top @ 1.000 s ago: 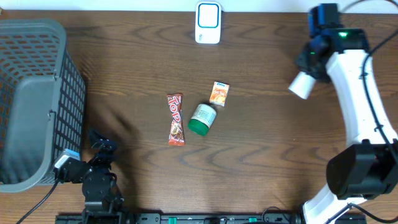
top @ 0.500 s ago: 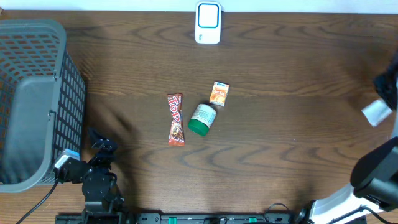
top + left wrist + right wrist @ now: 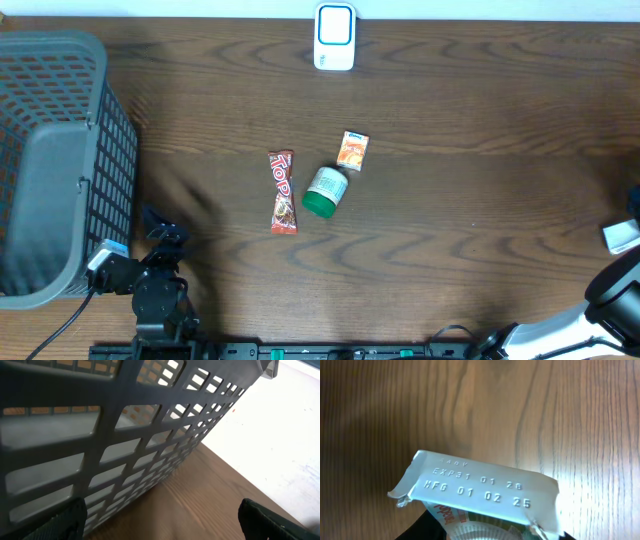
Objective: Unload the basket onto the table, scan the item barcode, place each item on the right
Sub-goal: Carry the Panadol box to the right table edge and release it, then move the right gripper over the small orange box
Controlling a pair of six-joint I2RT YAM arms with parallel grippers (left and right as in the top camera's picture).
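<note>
A white snack packet (image 3: 480, 492) with a crimped end stamped with dates fills the right wrist view, sitting between the dark fingers (image 3: 422, 527) of my right gripper (image 3: 487, 535), which is opening above the wood table. Overhead, the same packet (image 3: 620, 236) shows at the far right edge, with the gripper itself mostly cut off. The white barcode scanner (image 3: 334, 37) stands at the back centre, far from the packet. My left gripper (image 3: 167, 525) is open and empty, low beside the grey basket (image 3: 125, 450).
A red candy bar (image 3: 283, 191), a green-capped bottle (image 3: 325, 191) and a small orange packet (image 3: 352, 151) lie mid-table. The grey mesh basket (image 3: 50, 160) fills the left side. The left arm (image 3: 150, 280) rests at the front left.
My right arm has swung from the back right, near the scanner, out to the right edge and forward, carrying the white packet. The left arm has not moved.
</note>
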